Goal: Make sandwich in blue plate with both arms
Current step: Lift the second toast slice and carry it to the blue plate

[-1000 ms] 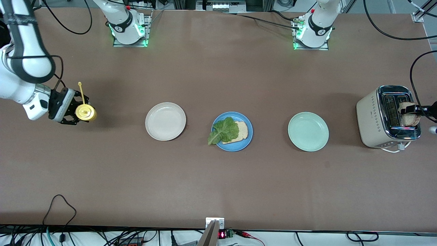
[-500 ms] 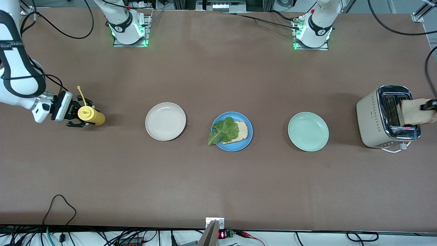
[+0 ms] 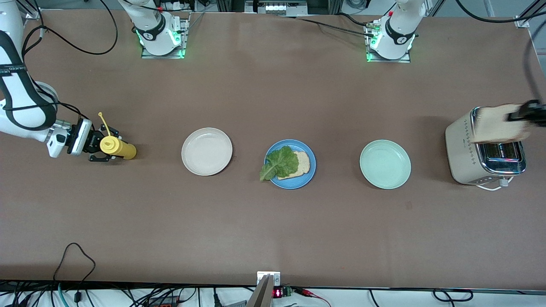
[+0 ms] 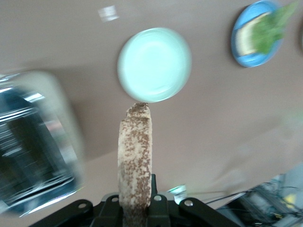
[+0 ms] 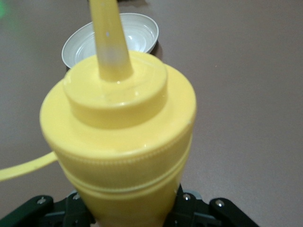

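Lifted clear of the toaster (image 3: pixel 484 147) within the last second: second bread slice (image 3: pixel 497 123), pinched edge-on in the left tool (image 3: pixel 525 113), now over the slots. Right tool (image 3: pixel 99 147) (yellow sauce bottle (image 3: pixel 117 148) between its fingers) lowered at its worktop end. Blue plate (image 3: pixel 309 170) mid-worktop, bottom slice (image 3: pixel 301 164) and lettuce (image 3: pixel 279 164) awaiting the top.

Even overhead light, soft shadows; toaster (image 4: pixel 33 146) smeared by motion blur (left wrist view).
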Available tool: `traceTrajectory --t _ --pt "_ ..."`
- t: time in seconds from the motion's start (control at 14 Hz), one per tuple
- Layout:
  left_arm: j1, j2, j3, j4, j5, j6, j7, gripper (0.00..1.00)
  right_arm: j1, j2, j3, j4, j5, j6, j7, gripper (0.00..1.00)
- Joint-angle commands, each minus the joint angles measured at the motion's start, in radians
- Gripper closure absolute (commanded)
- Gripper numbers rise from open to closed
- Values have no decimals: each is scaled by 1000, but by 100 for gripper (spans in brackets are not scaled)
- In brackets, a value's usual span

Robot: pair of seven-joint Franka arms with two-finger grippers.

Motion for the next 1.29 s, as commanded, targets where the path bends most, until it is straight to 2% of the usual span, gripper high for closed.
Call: traceTrajectory --t 0.0,0.07,0.14,0.21,0.29,0.36,0.5,0.71,1.0,1.21 --pt "-77 21 -37 -156 -152 177 -121 99 -27 16 27 18 23 -14 -20 69" --pt "-129 24 -37 -217 -224 281 -152 99 -27 16 27 18 23 -16 -19 52" --pt "-162 39 -37 -266 -295 373 -174 99 -27 16 27 19 25 -16 -10 24" --pt "-208 54 -37 -299 -350 459 -181 99 -27 16 27 19 25 -16 -9 18" --pt "-252 74 -39 -325 -398 545 -183 99 -27 16 27 19 26 -16 -9 6" --pt "-282 94 -39 -342 -442 611 -183 99 -27 16 27 19 28 -17 -9 0" --pt "-344 146 -39 -360 -520 706 -171 99 -27 11 27 19 28 -19 -9 0" --pt "-429 209 -40 -368 -579 806 -168 100 -27 5 25 19 28 -29 -12 0" --pt "-512 232 -43 -442 -643 1032 -110 100 -61 5 15 21 14 -85 -40 0" --pt "-517 271 -43 -489 -845 1072 89 100 -62 5 -10 21 8 -97 -63 0"
